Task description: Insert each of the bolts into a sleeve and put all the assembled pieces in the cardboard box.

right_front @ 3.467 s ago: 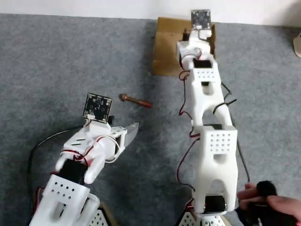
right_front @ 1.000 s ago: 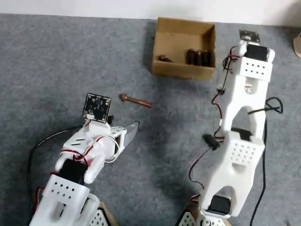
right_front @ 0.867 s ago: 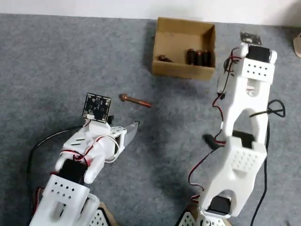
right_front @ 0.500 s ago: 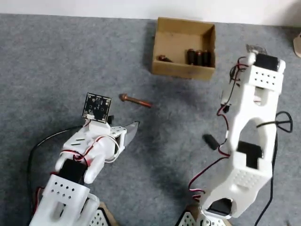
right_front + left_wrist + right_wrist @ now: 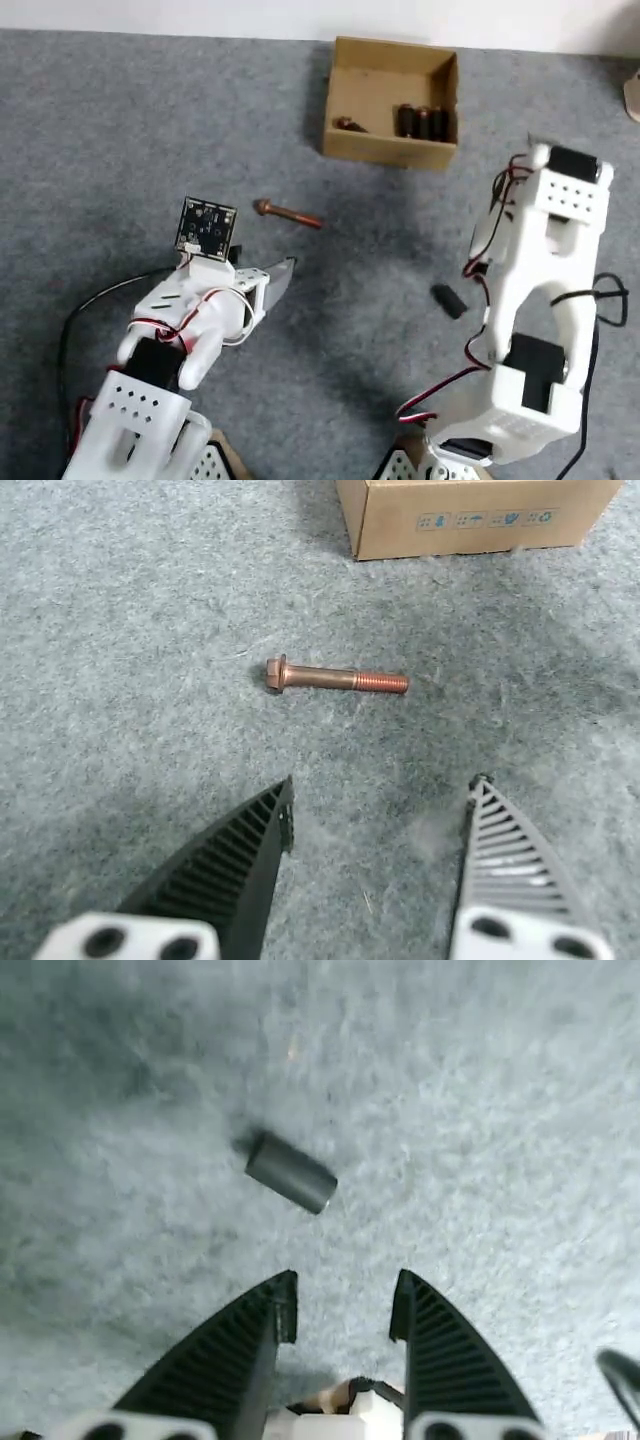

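Observation:
A copper bolt lies on the grey carpet, and my left gripper stands open a short way on the near side of it. In the left wrist view the bolt lies beyond the open left gripper, untouched. A short black sleeve lies next to my right arm. In the right wrist view the sleeve sits just ahead of the open right gripper, with nothing between the fingers. The cardboard box at the back holds several dark assembled pieces.
The box's side wall shows past the bolt in the left wrist view. Cables hang along the right arm. Open carpet lies between the two arms and to the left of the box.
The right arm has drawn back from the box towards the near right, and its gripper now hangs over the black sleeve. The left arm and the bolt have stayed still.

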Tool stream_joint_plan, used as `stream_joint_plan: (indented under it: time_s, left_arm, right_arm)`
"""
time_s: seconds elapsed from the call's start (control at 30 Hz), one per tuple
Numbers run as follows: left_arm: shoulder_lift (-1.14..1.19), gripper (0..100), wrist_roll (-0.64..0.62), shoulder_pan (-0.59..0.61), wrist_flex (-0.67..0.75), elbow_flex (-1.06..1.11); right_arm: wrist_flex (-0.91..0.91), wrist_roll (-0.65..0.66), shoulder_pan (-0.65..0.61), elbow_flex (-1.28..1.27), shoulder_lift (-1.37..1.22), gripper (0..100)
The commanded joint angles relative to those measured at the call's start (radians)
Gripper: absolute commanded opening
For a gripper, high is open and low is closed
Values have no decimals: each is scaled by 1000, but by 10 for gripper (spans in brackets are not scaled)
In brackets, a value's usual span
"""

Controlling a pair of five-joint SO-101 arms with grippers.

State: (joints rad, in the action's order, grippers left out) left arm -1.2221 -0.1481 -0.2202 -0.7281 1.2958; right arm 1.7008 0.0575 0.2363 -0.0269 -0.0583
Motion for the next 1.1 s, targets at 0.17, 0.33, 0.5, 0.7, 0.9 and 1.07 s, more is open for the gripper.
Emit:
stream_joint_plan:
  time_s: [0.17,0.33,0.5,0.7,0.9,1.07]
  left_arm:
    - [-12,264,8,1,17,-2]
    - [-12,264,8,8,20,-4]
    - [-22,264,9,65,21,-13]
    - [-22,264,3,271,103,-44]
    - [-22,266,11,363,100,-84]
    - [-22,266,123,486,101,44]
  right_arm:
    - [-186,28,2,-202,51,145]
    - [-188,279,-12,-225,53,145]
    - [-188,471,-16,-225,53,146]
    - [-186,658,-22,-225,54,146]
    - [-186,792,-25,-225,54,146]
    - [-186,802,-28,-223,56,146]
